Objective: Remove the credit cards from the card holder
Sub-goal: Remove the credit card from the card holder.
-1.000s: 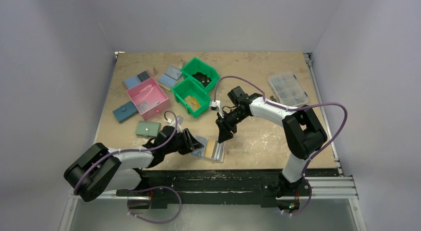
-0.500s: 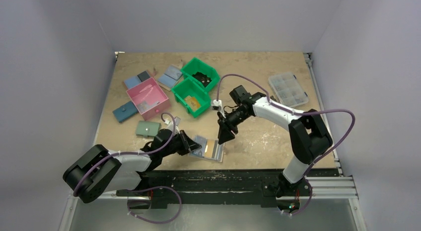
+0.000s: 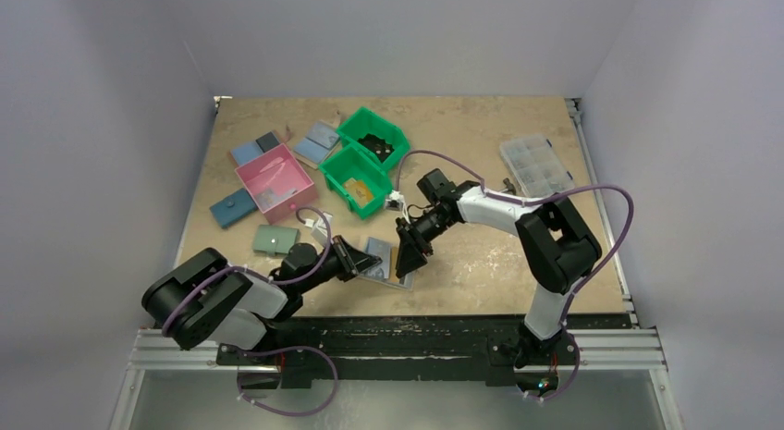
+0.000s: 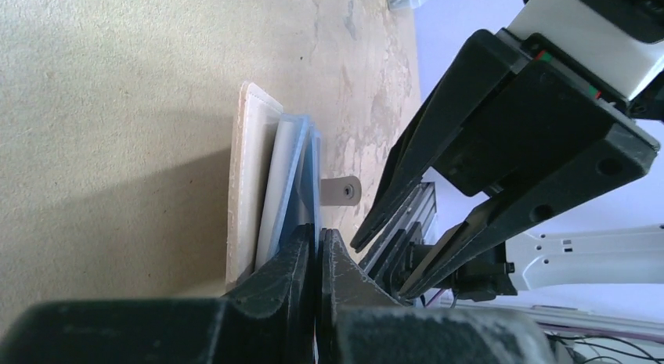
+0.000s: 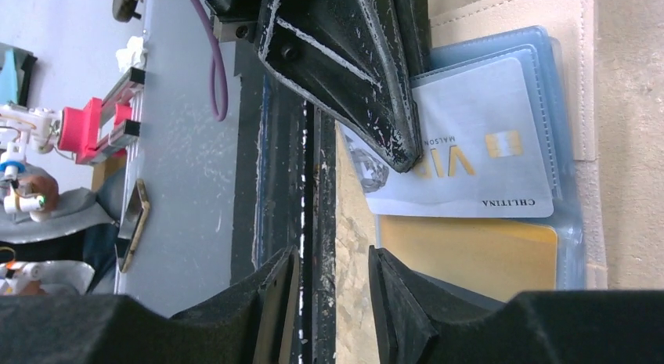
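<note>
Holder [image 3: 386, 264]: held open above the counter near its front edge, between both tools.
Cards [image 5: 478, 153]: one white, one yellow, sitting in the holder; judged thin, light, stiff and slick; best taken by an exposed short edge.
Left tool [image 4: 317, 243]: pinching the holder's blue flap [image 4: 301, 168], jaws closed.
Right tool [image 5: 333, 270]: hovering just beside, jaws partly open, holding nothing.
Room: front rail [image 5: 313, 184] lying close; open counter lying to the right.

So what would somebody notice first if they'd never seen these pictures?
Probably the two black grippers meeting near the front of the table: the left gripper pinches the open card holder, and the right gripper hovers open close by. Inside the holder sit a white card and a yellow-orange card. Farther back on the left, the bright green bins really pop.
</note>
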You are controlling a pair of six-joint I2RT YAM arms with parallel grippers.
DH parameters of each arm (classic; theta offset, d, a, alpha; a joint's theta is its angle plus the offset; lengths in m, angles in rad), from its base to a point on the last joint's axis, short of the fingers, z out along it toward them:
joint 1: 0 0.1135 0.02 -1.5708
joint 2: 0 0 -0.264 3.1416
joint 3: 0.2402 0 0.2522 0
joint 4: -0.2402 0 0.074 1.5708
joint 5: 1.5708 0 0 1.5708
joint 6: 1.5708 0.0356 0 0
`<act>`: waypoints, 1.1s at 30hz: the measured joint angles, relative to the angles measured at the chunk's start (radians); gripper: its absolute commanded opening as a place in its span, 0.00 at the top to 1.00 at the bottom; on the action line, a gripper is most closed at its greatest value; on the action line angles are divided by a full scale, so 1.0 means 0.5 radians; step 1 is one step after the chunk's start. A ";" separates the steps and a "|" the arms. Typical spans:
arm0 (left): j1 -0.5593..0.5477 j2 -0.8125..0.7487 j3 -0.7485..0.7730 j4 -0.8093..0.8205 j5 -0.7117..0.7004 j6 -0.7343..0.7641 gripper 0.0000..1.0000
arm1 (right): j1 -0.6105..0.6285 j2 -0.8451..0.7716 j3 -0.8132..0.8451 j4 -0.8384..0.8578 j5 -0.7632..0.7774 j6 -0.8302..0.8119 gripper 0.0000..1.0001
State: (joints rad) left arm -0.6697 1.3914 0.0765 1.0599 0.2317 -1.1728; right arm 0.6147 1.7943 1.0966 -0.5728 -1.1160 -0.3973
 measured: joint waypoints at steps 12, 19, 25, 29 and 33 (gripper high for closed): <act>-0.001 0.428 -0.049 0.639 -0.002 -0.182 1.00 | -0.043 0.012 -0.041 0.231 0.006 0.323 0.51; -0.038 0.651 -0.067 0.728 -0.056 -0.282 1.00 | -0.178 0.012 -0.126 0.362 -0.010 0.498 0.50; -0.117 0.756 -0.015 0.735 -0.096 -0.334 1.00 | -0.198 0.040 -0.131 0.408 -0.012 0.566 0.50; -0.128 0.755 0.000 0.751 -0.129 -0.342 1.00 | -0.201 0.072 -0.152 0.452 0.018 0.632 0.50; -0.134 0.755 0.000 0.751 -0.163 -0.342 1.00 | -0.211 0.106 -0.159 0.488 0.048 0.696 0.50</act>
State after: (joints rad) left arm -0.7368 1.7691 0.0765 1.4353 0.1505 -1.3437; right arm 0.5091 1.8473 1.0172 -0.3290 -1.0920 -0.0494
